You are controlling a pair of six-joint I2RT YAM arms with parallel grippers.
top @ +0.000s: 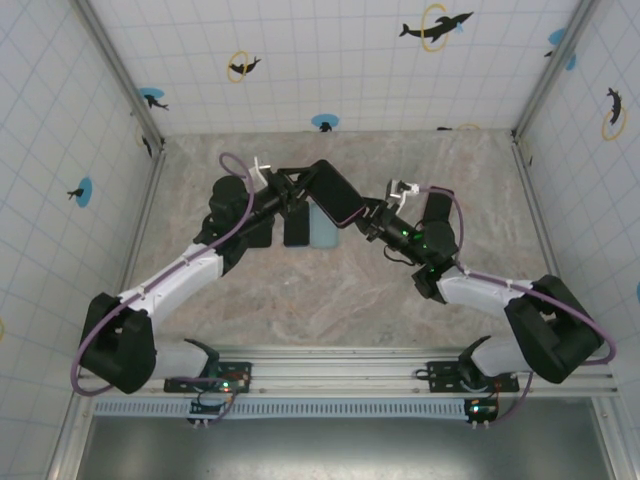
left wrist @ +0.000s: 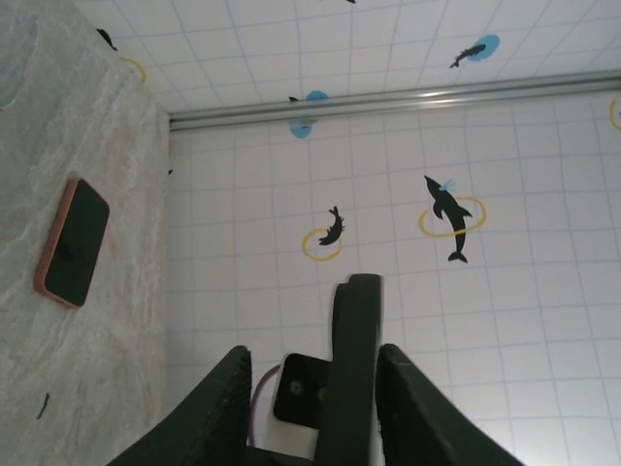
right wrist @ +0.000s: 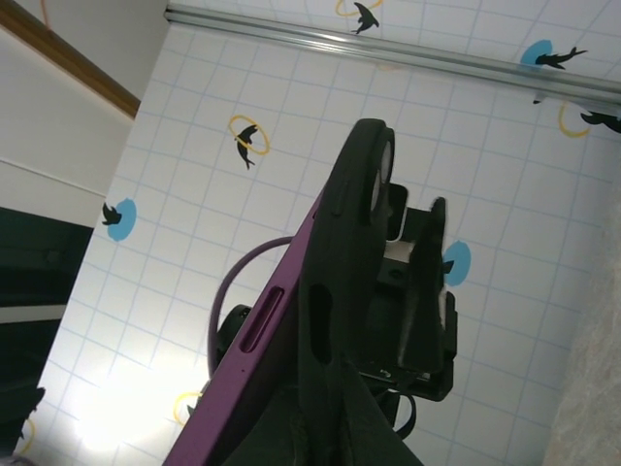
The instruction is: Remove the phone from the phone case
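The purple phone [right wrist: 254,354] sits in a black phone case [right wrist: 351,243], held in the air over the middle of the table [top: 250,300]. The case's side has peeled away from the phone's edge. My right gripper [right wrist: 344,413] is shut on the case's lower edge, and it meets the phone [top: 338,196] from the right [top: 373,212]. My left gripper [left wrist: 315,354] is open, one finger [left wrist: 221,403] on each side of the case's edge [left wrist: 351,379] with a gap on both sides. It reaches the phone from the left [top: 303,190].
A dark phone [top: 296,229] and a light blue flat item [top: 323,232] lie on the table under the held phone. A phone in a salmon case [left wrist: 72,243] lies flat on the table. Tiled walls close the table in on three sides.
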